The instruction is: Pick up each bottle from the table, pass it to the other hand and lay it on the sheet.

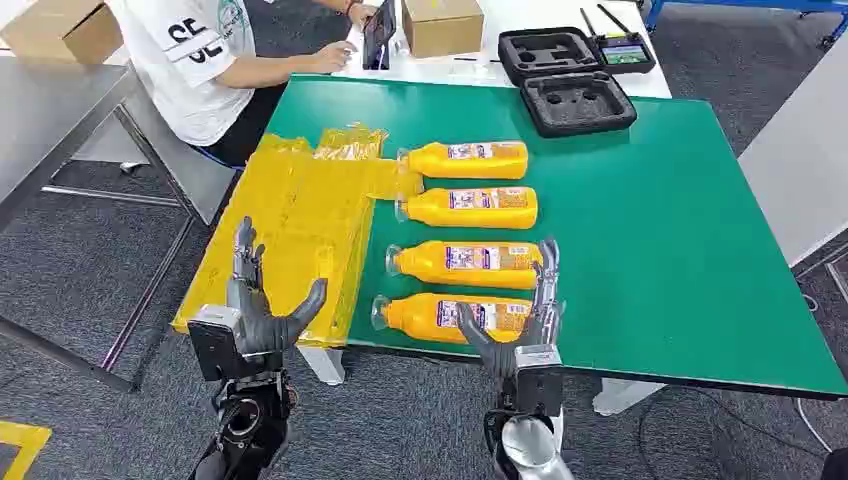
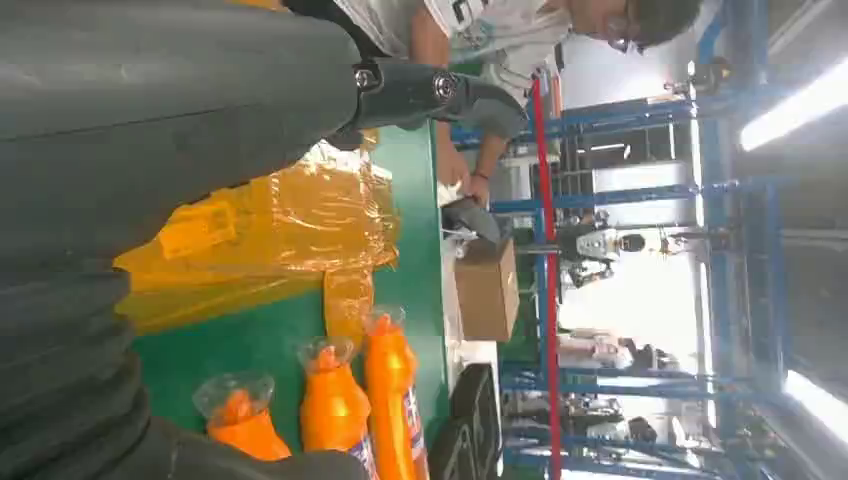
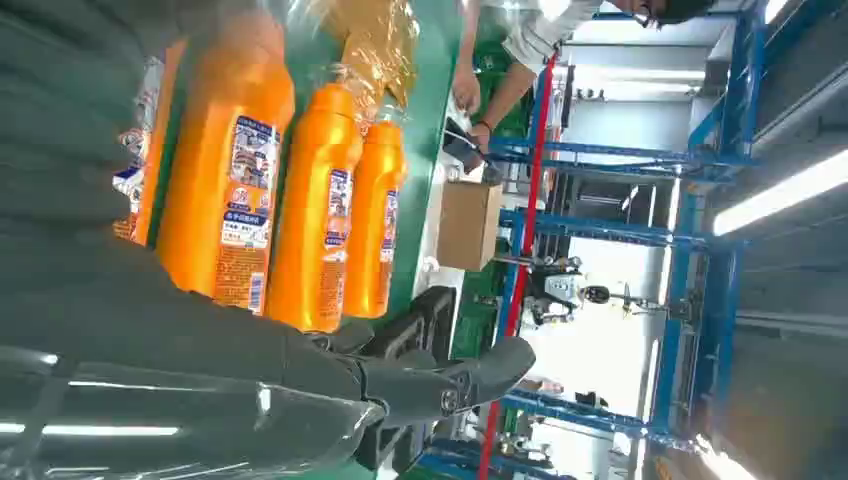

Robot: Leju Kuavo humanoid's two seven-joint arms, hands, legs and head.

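Right hand (image 1: 515, 325) open at the nearest bottle (image 1: 455, 317), fingers spread over its base end, no grip yet.

The bottle lies on its side on the green table (image 1: 680, 250), cap toward the left hand (image 1: 262, 305), which waits open and empty over the yellow sheet (image 1: 290, 235). Three more bottles (image 1: 465, 210) lie in a row beyond the right hand. To do this well, I judge the hand should close around the body near the label, squarely and level, so the round bottle does not roll away, leaving the cap end free for the left hand to take. Each bottle has a white, blue and red label; its print is too small to read. A person (image 1: 210, 60) sits beyond the sheet, shirt lettered "SE".
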